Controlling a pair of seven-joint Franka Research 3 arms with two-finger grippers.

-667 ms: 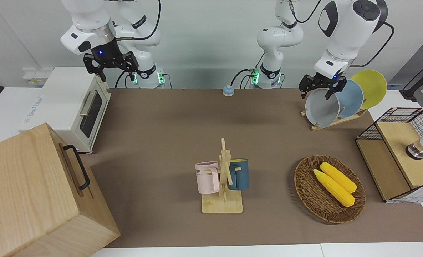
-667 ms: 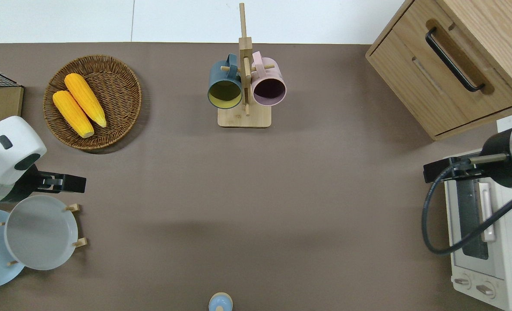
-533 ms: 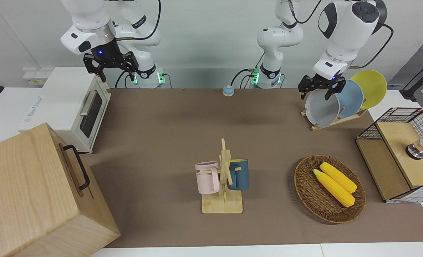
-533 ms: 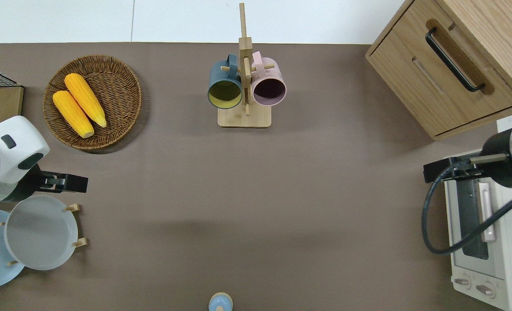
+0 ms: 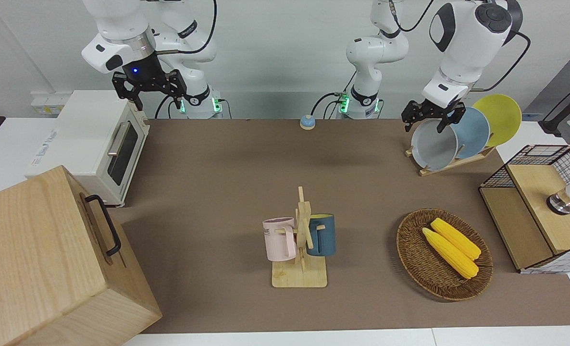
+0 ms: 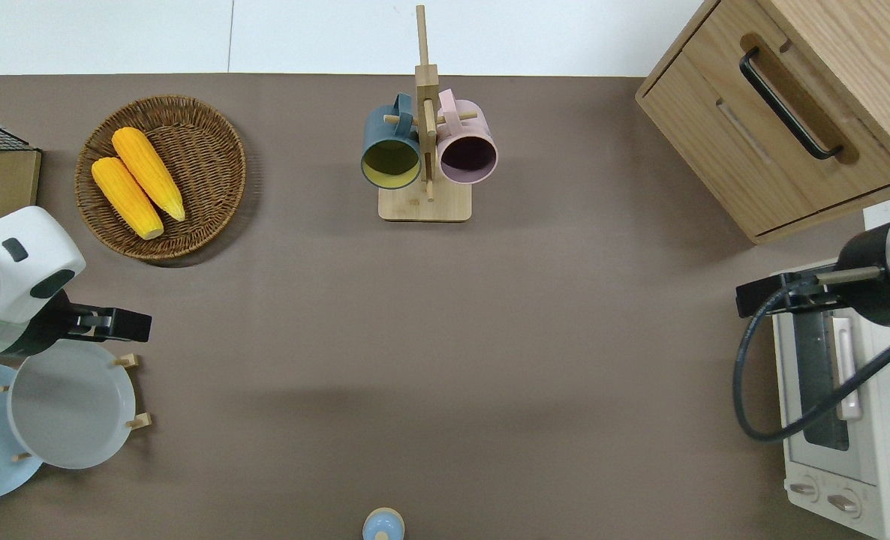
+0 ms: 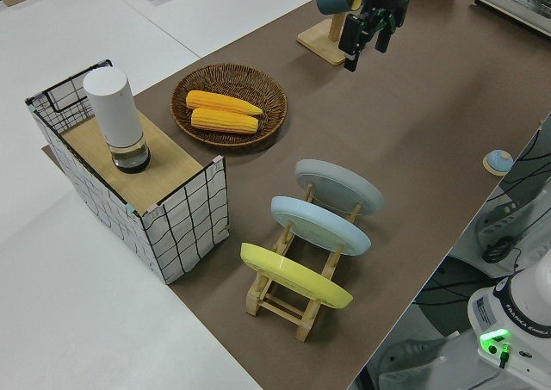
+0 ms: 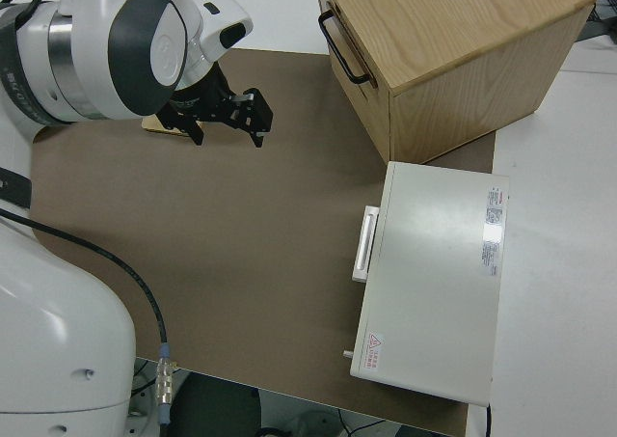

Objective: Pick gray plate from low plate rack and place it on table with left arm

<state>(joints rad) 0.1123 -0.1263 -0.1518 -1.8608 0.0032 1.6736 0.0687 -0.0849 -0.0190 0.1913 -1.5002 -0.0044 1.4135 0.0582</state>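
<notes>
Left claw (image 5: 427,120) spread above gray plate (image 5: 434,144), yellow plate (image 7: 295,275) in side view

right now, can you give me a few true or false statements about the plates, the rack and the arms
1. The gray plate stands in the low plate rack. True.
2. The left gripper has lifted the gray plate clear. False: its open jaws are well clear of the plate, and the plate sits in the rack.
3. The yellow plate lies in the wicker basket. False: it is in the rack; the basket holds two corn cobs.
4. The right arm is parked. True.
</notes>
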